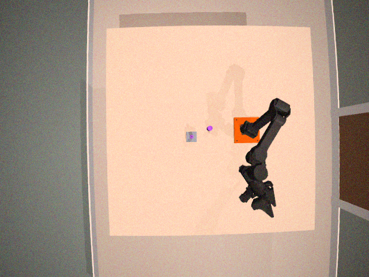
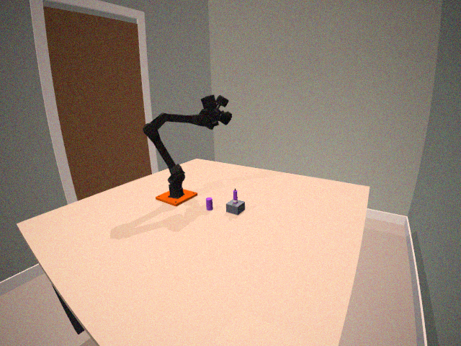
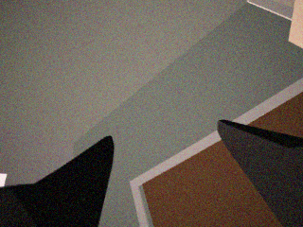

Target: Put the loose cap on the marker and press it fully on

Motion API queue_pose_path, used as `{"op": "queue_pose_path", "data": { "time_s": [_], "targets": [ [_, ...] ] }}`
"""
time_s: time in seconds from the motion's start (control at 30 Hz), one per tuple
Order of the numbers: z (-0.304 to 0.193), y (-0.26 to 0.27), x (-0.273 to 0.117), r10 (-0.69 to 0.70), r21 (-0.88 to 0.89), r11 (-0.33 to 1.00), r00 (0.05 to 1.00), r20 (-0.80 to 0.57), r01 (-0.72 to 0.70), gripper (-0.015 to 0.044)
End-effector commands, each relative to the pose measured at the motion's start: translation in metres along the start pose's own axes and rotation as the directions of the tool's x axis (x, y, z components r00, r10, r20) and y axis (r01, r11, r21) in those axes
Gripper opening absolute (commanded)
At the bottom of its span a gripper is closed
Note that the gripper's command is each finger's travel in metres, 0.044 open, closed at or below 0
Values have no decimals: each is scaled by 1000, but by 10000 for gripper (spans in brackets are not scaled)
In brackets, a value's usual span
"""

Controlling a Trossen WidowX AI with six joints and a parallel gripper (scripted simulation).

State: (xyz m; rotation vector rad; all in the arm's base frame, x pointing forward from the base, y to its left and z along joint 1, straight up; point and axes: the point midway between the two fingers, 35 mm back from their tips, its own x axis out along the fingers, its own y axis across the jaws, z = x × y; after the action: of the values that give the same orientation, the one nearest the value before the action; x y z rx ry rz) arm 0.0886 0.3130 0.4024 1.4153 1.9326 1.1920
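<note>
Black six-joint arm raised high, its jaws released and empty, pointing away from the pale peach surface (image 2: 260, 268). The small purple cylindrical cap (image 2: 209, 203) stands loose between the orange base plate (image 2: 176, 196) and the grey holder block (image 2: 235, 207), which carries the upright purple marker (image 2: 235, 194). Likely risks: an off-centre descent topples the cap; tilted seating jams on the tip.

Matte black jointed arm (image 2: 163, 148) bolted to an orange base plate (image 2: 176, 197).
</note>
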Motion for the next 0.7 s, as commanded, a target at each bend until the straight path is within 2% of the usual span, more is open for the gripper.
{"op": "queue_pose_path", "data": {
  "time_s": [0.0,0.17,0.3,0.43,0.57,0.67],
  "targets": [
    [3,1,-1,3,-1,1000,1000,11,-3,374],
    [68,10,-33,58,-43,998,955,291,-47,249],
    [122,9,-78,62,-69,997,843,535,-30,249],
    [165,-2,-133,17,-53,998,676,736,33,249],
    [192,-23,-194,-77,22,993,478,875,119,249],
    [201,-43,-241,-174,118,976,323,930,185,249]
  ]
}}
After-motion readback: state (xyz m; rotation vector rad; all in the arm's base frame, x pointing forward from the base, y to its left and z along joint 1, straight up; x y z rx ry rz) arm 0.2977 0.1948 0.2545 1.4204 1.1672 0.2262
